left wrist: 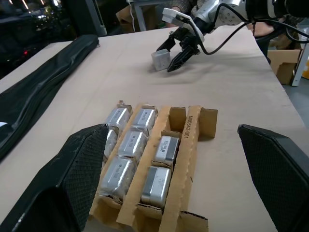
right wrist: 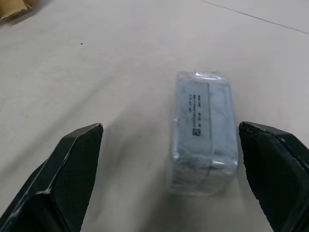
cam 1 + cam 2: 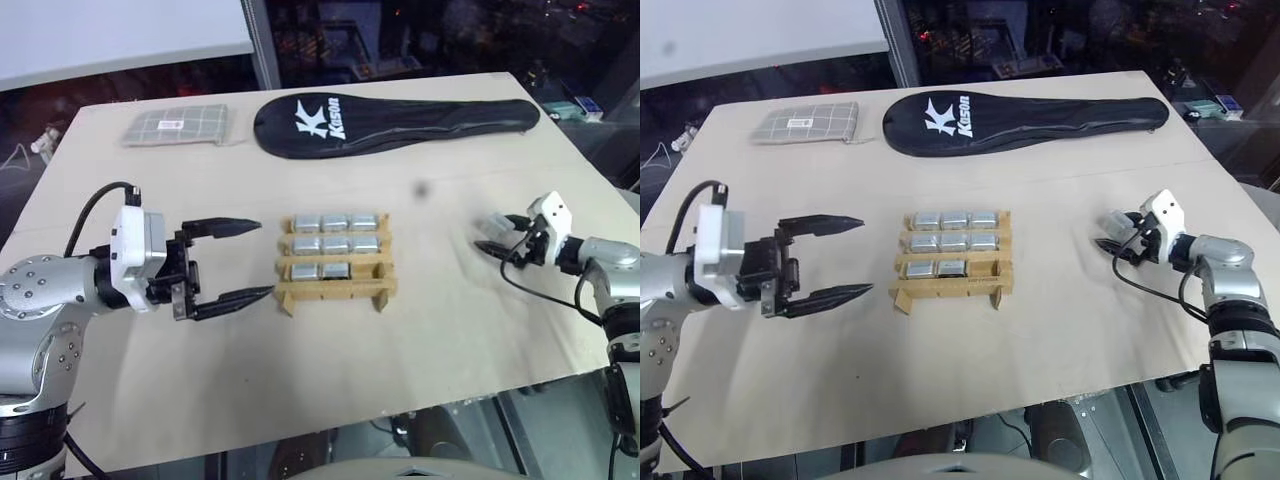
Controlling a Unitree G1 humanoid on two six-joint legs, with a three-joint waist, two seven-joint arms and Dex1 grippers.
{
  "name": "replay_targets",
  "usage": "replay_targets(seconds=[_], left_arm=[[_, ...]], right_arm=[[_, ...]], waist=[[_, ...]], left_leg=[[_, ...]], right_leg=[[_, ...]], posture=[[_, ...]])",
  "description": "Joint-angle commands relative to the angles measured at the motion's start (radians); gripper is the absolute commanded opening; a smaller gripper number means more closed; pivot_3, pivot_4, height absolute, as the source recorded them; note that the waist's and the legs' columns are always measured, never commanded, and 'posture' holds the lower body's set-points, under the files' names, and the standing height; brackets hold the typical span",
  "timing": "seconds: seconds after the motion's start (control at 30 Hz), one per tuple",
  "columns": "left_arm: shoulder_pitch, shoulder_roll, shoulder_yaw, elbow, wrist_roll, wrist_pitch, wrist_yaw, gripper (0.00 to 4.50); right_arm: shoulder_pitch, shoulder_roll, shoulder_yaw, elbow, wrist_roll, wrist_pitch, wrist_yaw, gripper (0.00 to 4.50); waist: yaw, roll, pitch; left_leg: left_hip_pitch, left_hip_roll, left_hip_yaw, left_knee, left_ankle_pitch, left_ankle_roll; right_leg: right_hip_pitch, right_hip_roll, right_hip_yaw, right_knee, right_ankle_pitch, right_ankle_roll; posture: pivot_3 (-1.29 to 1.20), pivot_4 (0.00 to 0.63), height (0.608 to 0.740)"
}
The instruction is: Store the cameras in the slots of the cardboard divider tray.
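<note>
Here, on the left, the left gripper (image 3: 236,261) hangs spread wide, holding nothing, just beside the cardboard divider tray (image 3: 335,290) mid-table; eight cameras (image 3: 335,244) sit in its slots; far right, the right gripper (image 3: 490,237) stands released around a loose wrapped camera (image 2: 204,130) lying on the table (image 3: 450,330), one finger near its side

Eight cameras (image 3: 336,244) in the tray (image 3: 335,292); one camera (image 3: 493,226) right of it; one pouch (image 3: 176,126); one cover (image 3: 395,124).
</note>
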Motion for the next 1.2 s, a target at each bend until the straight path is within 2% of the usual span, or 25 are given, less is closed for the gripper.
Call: replay_targets(seconds=[0.03, 0.1, 0.23, 0.3, 0.6, 0.73, 0.97, 1.2], left_arm=[[-0.004, 0.011, 0.007, -0.002, -0.006, -0.019, -0.008, 4.48], [-0.006, 0.012, 0.004, 0.001, -0.007, -0.019, -0.011, 4.5], [-0.014, 0.007, 0.002, -0.009, -0.037, 0.001, -0.006, 4.5], [-0.016, 0.009, -0.006, -0.011, -0.033, -0.001, -0.009, 4.5], [-0.014, 0.016, -0.005, -0.005, -0.038, 0.006, -0.019, 4.5], [-0.01, 0.026, 0.001, 0.005, -0.036, 0.009, -0.027, 4.5], [-0.014, 0.027, -0.005, 0.01, -0.029, 0.008, -0.021, 4.5], [0.006, 0.03, 0.018, -0.01, -0.033, 0.014, -0.006, 4.5]], right_arm=[[-0.028, -0.021, -0.044, -0.011, 0.022, -0.016, 0.002, 4.24], [-0.03, -0.018, -0.055, -0.016, 0.029, -0.014, 0.004, 3.6], [-0.028, -0.018, -0.064, -0.03, 0.041, -0.006, 0.008, 1.57], [-0.026, -0.015, -0.07, -0.036, 0.046, -0.009, 0.012, 0.76], [0.012, -0.005, -0.085, -0.125, 0.061, -0.067, 0.013, 0.78], [0.044, 0.035, -0.043, -0.37, 0.129, -0.028, 0.088, 0.78], [0.023, 0.113, 0.136, -0.734, 0.2, 0.184, 0.169, 0.78], [-0.046, 0.185, 0.301, -0.777, 0.164, 0.238, 0.227, 0.78]], waist=[[0.0, 0.0, 0.0], [0.0, 0.0, 0.0], [0.0, 0.0, 0.0], [0.0, 0.0, 0.0], [0.0, 0.001, 0.0], [-0.002, 0.001, 0.001], [0.003, 0.003, 0.002], [0.004, 0.003, 0.002]], left_leg=[[0.0, 0.0, 0.0, 0.0, 0.0, 0.0], [0.0, 0.0, 0.0, 0.0, 0.0, 0.0], [0.0, 0.0, 0.0, 0.0, 0.0, 0.0], [0.0, 0.0, 0.0, 0.0, 0.0, 0.0], [0.0, 0.0, 0.0, 0.0, 0.0, 0.0], [0.0, 0.0, 0.0, 0.0, 0.0, 0.0], [0.0, 0.003, -0.004, 0.0, 0.0, 0.0], [-0.002, 0.001, -0.005, 0.0, 0.0, 0.0]], right_leg=[[0.0, 0.0, 0.0, 0.0, 0.0, 0.0], [0.0, 0.0, 0.0, 0.0, 0.0, 0.0], [0.0, 0.0, 0.0, 0.0, 0.0, 0.0], [0.0, 0.0, 0.0, 0.0, 0.0, 0.0], [0.0, 0.0, 0.0, 0.0, 0.0, 0.0], [0.0, 0.0, 0.0, 0.0, 0.0, 0.001], [-0.002, 0.002, 0.001, 0.001, -0.001, 0.003], [-0.003, -0.001, 0.0, 0.0, 0.0, 0.0]], posture=[[0.0, 0.15, 0.74], [0.0, 0.15, 0.74], [0.0, 0.15, 0.74], [0.0, 0.15, 0.74], [0.0, 0.15, 0.74], [0.0, 0.15, 0.74], [0.0, 0.15, 0.74], [0.0, 0.15, 0.74]])
